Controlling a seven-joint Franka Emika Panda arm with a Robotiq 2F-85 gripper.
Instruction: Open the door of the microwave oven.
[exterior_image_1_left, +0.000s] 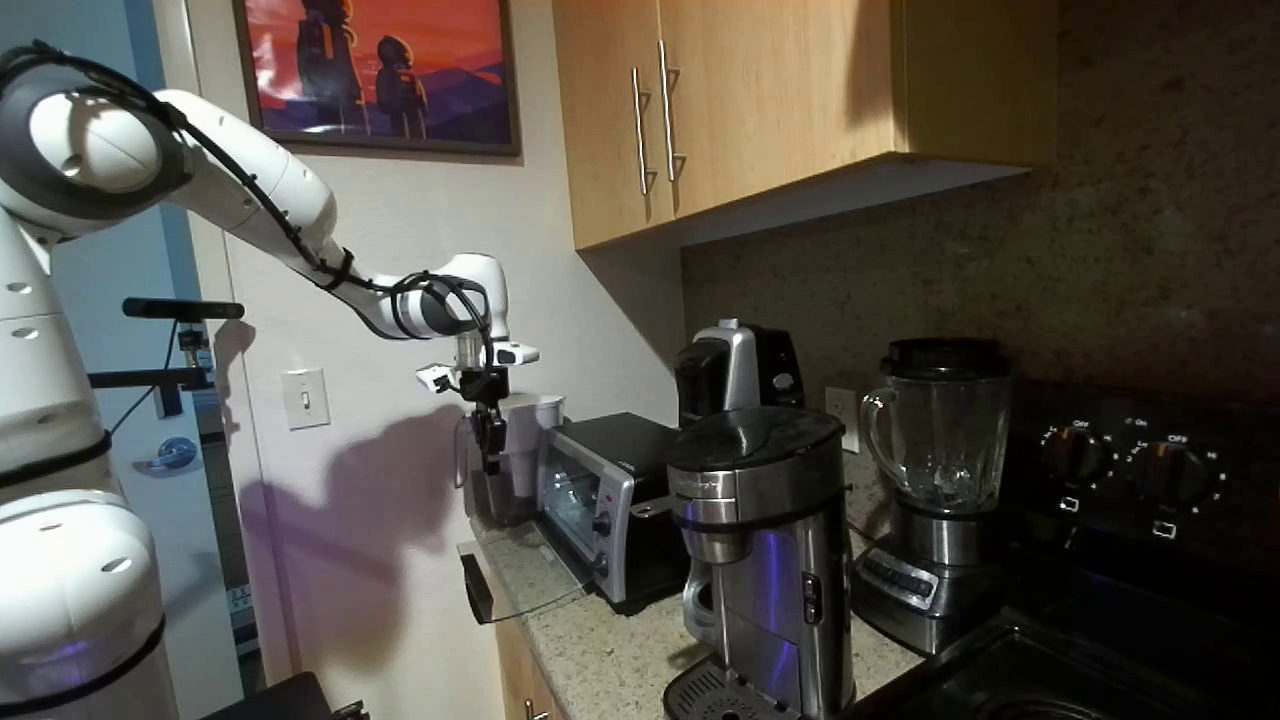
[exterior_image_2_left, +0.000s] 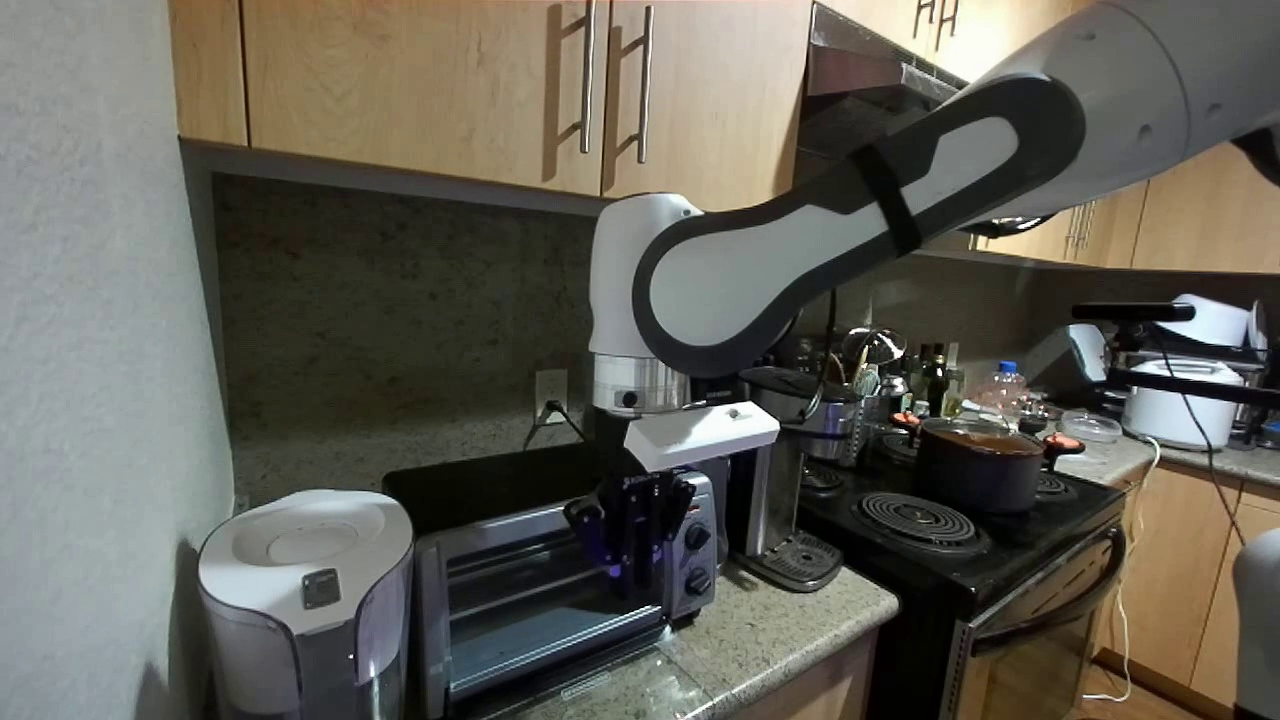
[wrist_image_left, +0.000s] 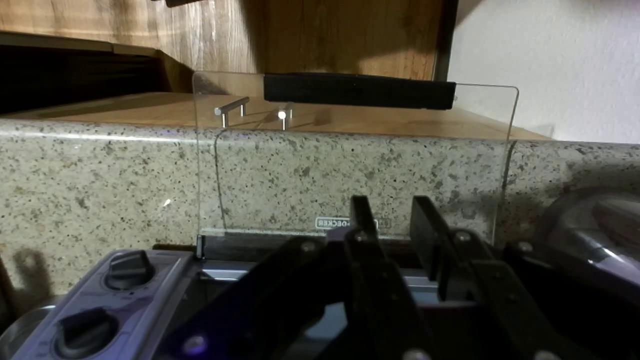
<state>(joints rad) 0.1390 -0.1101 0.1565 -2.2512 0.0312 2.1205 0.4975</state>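
The toaster oven (exterior_image_1_left: 617, 510) is a silver-grey box on the counter; it also shows in an exterior view (exterior_image_2_left: 697, 560), and its knob panel shows in the wrist view (wrist_image_left: 142, 300). Its glass door (exterior_image_1_left: 540, 578) is folded down and lies about level, reaching past the counter's front edge. The door's clear pane (wrist_image_left: 350, 170) and black handle (wrist_image_left: 359, 91) show in the wrist view. My gripper (exterior_image_1_left: 490, 465) points down in front of the oven opening, above the lowered door. In the wrist view its fingers (wrist_image_left: 390, 200) stand apart with nothing between them.
A white-lidded pitcher (exterior_image_2_left: 310, 540) stands close beside the oven. A steel coffee maker (exterior_image_1_left: 760, 560) stands on the oven's opposite side, with a blender (exterior_image_1_left: 940, 480) beyond it. The stove (exterior_image_2_left: 960, 540) bears a dark pot (exterior_image_2_left: 975, 475). Wooden cabinets (exterior_image_2_left: 430, 90) hang above.
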